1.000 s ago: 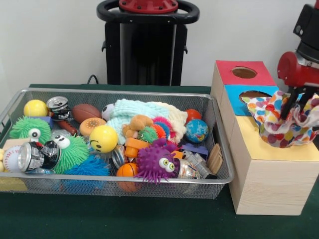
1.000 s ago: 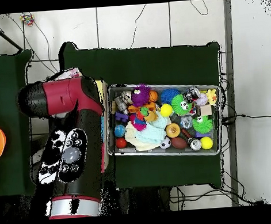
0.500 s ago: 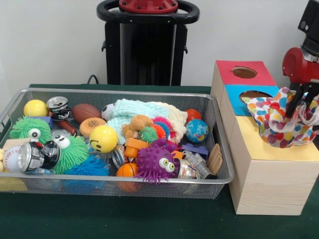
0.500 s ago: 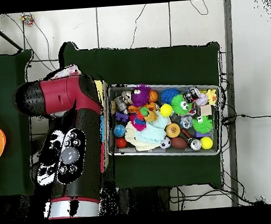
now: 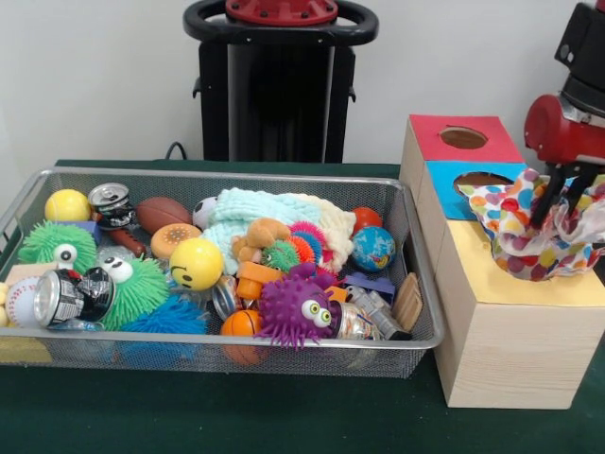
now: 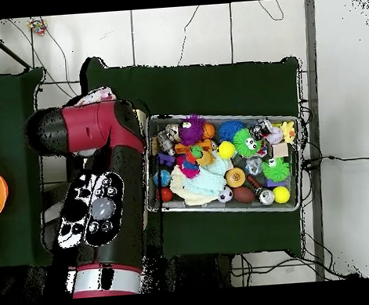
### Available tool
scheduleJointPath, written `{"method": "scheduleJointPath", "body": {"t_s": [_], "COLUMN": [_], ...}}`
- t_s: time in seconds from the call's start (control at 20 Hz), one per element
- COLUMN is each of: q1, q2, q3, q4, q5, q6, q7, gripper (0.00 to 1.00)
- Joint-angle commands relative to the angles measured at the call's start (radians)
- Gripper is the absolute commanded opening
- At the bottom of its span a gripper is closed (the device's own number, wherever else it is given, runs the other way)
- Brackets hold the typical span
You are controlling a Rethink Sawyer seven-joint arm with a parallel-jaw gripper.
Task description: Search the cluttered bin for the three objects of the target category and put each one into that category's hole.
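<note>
A polka-dot cloth [image 5: 520, 236] is bunched on the yellow top of the wooden sorting box [image 5: 510, 331], just past the blue section's hole [image 5: 480, 178]. My gripper [image 5: 558, 206] comes down from the right into the cloth's folds and is shut on it. The red section's hole [image 5: 463, 137] lies behind. In the overhead view my arm [image 6: 96, 196] covers the box, and only a corner of the polka-dot cloth [image 6: 97, 95] peeks out. A pale blue knitted cloth [image 5: 265, 213] lies in the wire bin [image 5: 236, 336].
The bin [image 6: 220, 115] holds several spiky toys, balls and crushed cans, among them a purple spiky ball [image 5: 298, 312], a yellow smiley ball [image 5: 196, 263] and a globe ball [image 5: 373, 248]. The bin's right wall stands close to the box.
The gripper drifted slightly right and up, then came back left. It keeps its hold on the polka-dot cloth, which shifted a little with it. The bin's contents have not moved.
</note>
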Motion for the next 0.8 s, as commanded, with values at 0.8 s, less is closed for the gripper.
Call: {"method": "scheduleJointPath", "body": {"t_s": [0.8], "q1": [-0.097], "q2": [0.145], "q3": [0.15], "q4": [0.051], "q5": [-0.044], "q6": [-0.213], "q7": [0.084], "gripper": [0.0]}}
